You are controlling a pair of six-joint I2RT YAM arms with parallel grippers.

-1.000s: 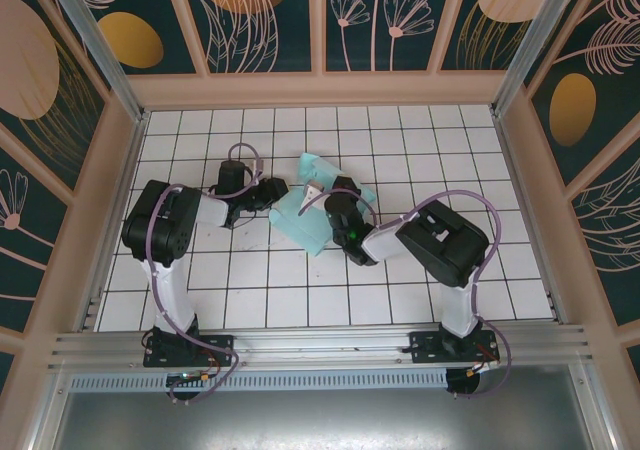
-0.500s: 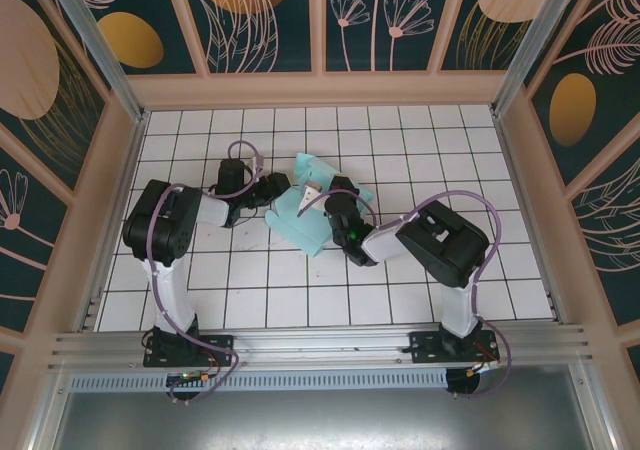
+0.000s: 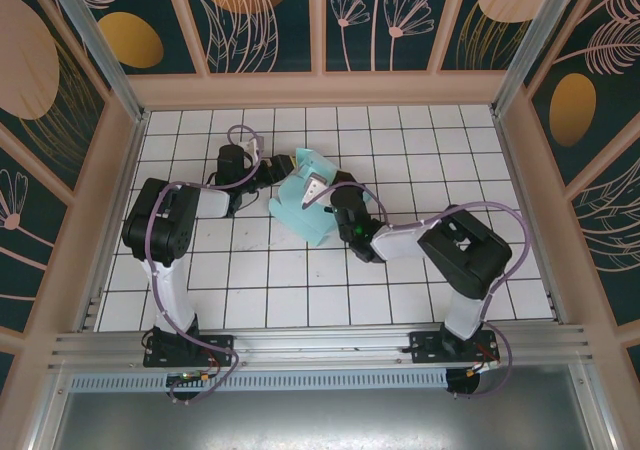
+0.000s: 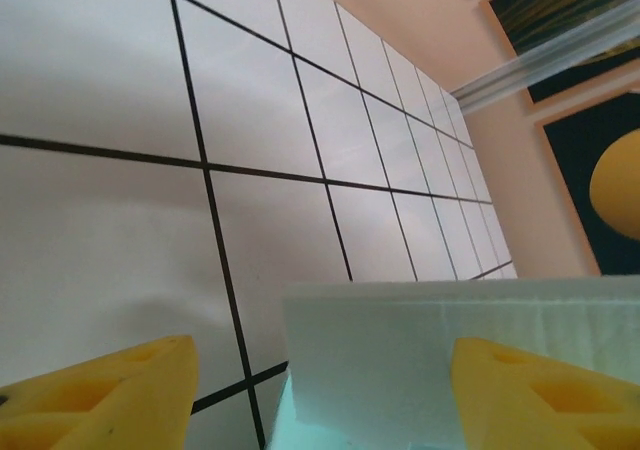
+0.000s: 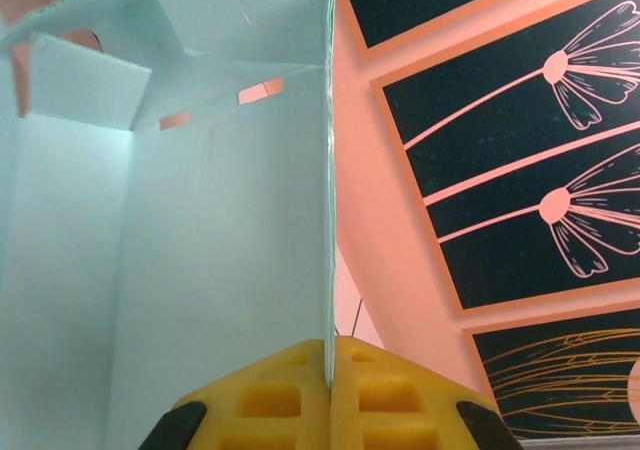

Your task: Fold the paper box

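Note:
The pale turquoise paper box (image 3: pixel 303 202) stands partly opened on the white tiled floor, between the two arms. My right gripper (image 3: pixel 338 198) is at its right side and is shut on the edge of a box wall (image 5: pixel 230 240); the thin card runs up from between the yellow fingers (image 5: pixel 290 395). Inner flaps of the box (image 5: pixel 90 80) show above. My left gripper (image 3: pixel 277 173) is at the box's upper left corner. It is open, its yellow fingertips (image 4: pixel 110 390) wide apart, and a box panel (image 4: pixel 400 360) lies between them without being pinched.
The pink side wall (image 3: pixel 520 200) and back wall (image 3: pixel 320 90) close in the tiled floor (image 3: pixel 300 280). Purple cables loop over both arms. Bare tiles lie in front of the box and to its right.
The box has swung up and left and now stands more upright. The left gripper moved toward the back with it, coming to its upper left corner.

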